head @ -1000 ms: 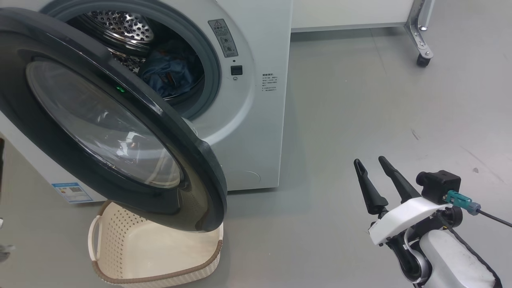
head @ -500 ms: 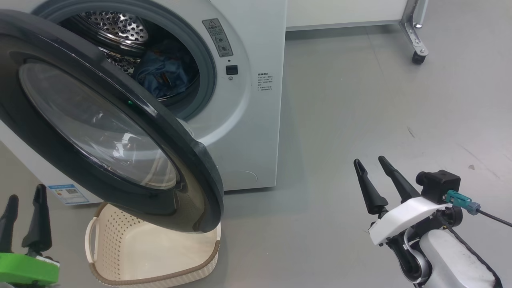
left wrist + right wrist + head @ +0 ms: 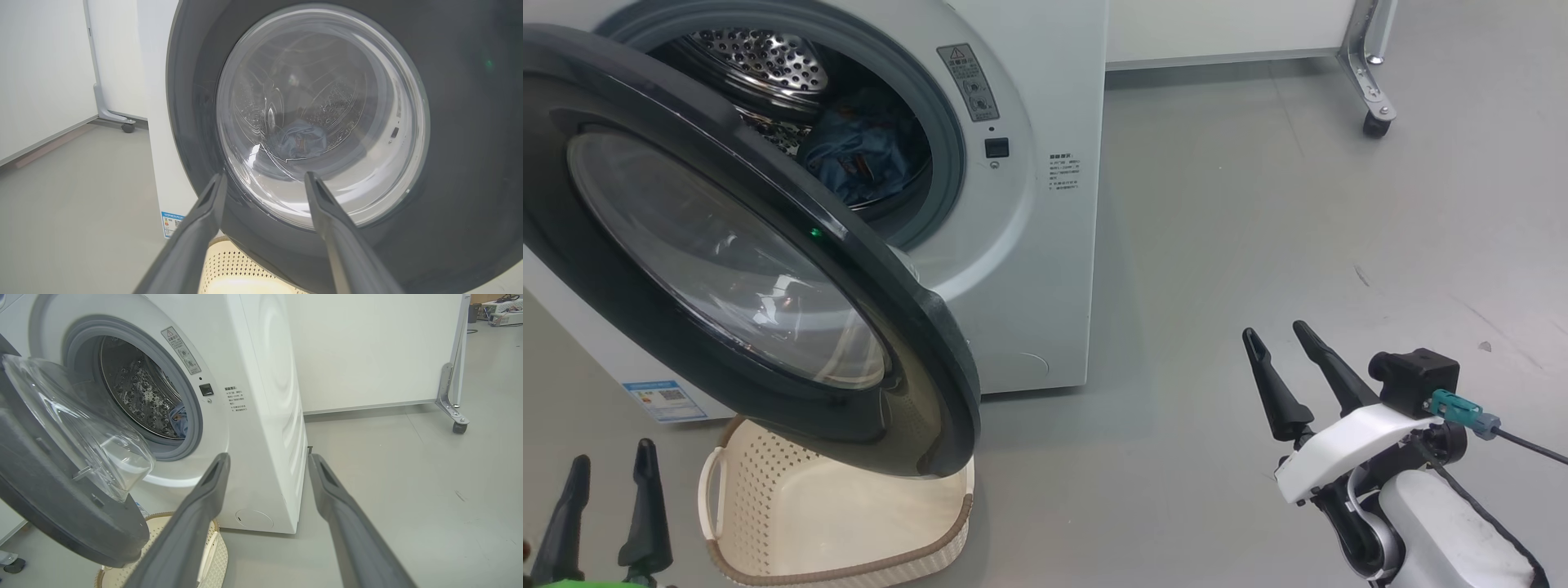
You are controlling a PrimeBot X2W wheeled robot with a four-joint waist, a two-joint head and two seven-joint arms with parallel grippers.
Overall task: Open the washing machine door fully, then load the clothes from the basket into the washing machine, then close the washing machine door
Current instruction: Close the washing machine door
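The white washing machine [image 3: 1029, 245] stands at the upper left. Its black-rimmed door [image 3: 915, 343] hangs partly open, swung out over the basket. Blue clothes [image 3: 862, 155] lie inside the steel drum, and the left wrist view shows the clothes [image 3: 298, 139] through the door [image 3: 470, 122] glass. The cream basket [image 3: 760, 490] sits on the floor under the door, and the part of its inside that I see is bare. My left gripper [image 3: 613, 453] is open at the lower left, pointing at the door's outer face, left gripper [image 3: 265, 175] well short of the glass. My right gripper [image 3: 1273, 329] is open over the floor to the right, holding nothing.
Grey floor spreads out to the right of the machine. A white panel on a castor wheel [image 3: 1376, 122] stands at the back right. A blue label sticker [image 3: 666, 398] is low on the machine's front. A cable runs off my right wrist.
The head camera shifted a little. My left gripper came into view at the lower left and now sits lower and further right. The door and my right arm look unchanged.
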